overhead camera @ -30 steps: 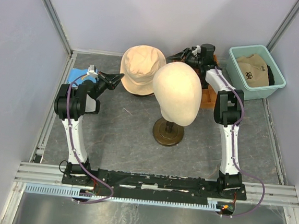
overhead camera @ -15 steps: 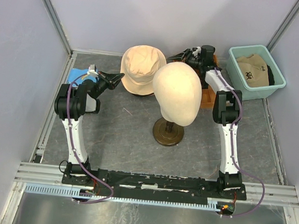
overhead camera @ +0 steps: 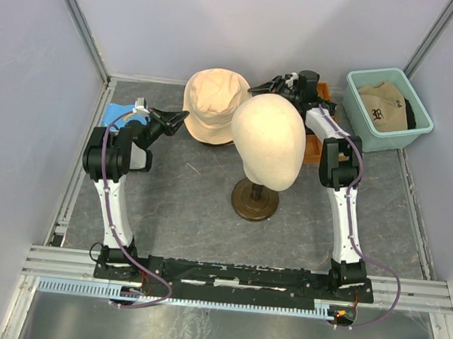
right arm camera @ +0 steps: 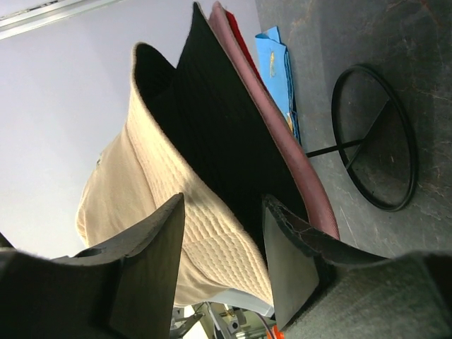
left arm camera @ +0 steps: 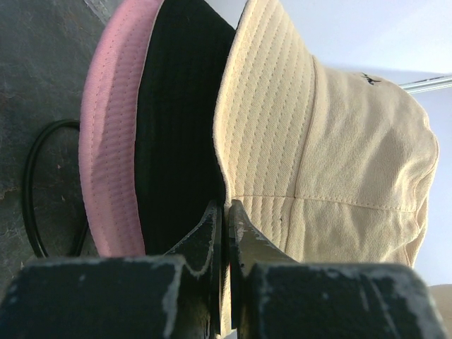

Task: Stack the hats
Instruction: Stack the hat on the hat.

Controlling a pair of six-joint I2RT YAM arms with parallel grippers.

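**Hazard 1, slip.** The left fingers (left arm camera: 213, 224) are closed on the thin brim edge of the beige hat (left arm camera: 332, 141), with only the tips engaged. A pull or lift from this hold is likely to let the fabric slide out.

**Hazard 2, double pick.** The beige hat sits over a black hat (left arm camera: 176, 127), which sits over a pink hat (left arm camera: 109, 141), with the brims nested close together. The right fingers (overhead camera: 267, 86) stand apart and grip nothing. In the right wrist view the beige brim and part of the black hat lie between them, so closing here may seize both layers.

**Hazard 3, toppling.** The stack appears to rest on a wire stand (right arm camera: 374, 138). An uneven pull from one side could tip it or drag the hats off.

**Hazard 4, collision.** The right arm reaches close past the mannequin head (overhead camera: 269, 137), and a sideways move could knock it.

**Location.** The three-hat stack is at the far side of the counter (overhead camera: 199, 207), left of the mannequin head and between the two sets of fingers. A tan cap (overhead camera: 383, 108) lies in the teal tub (overhead camera: 421, 127), well apart from both and not yet stacked
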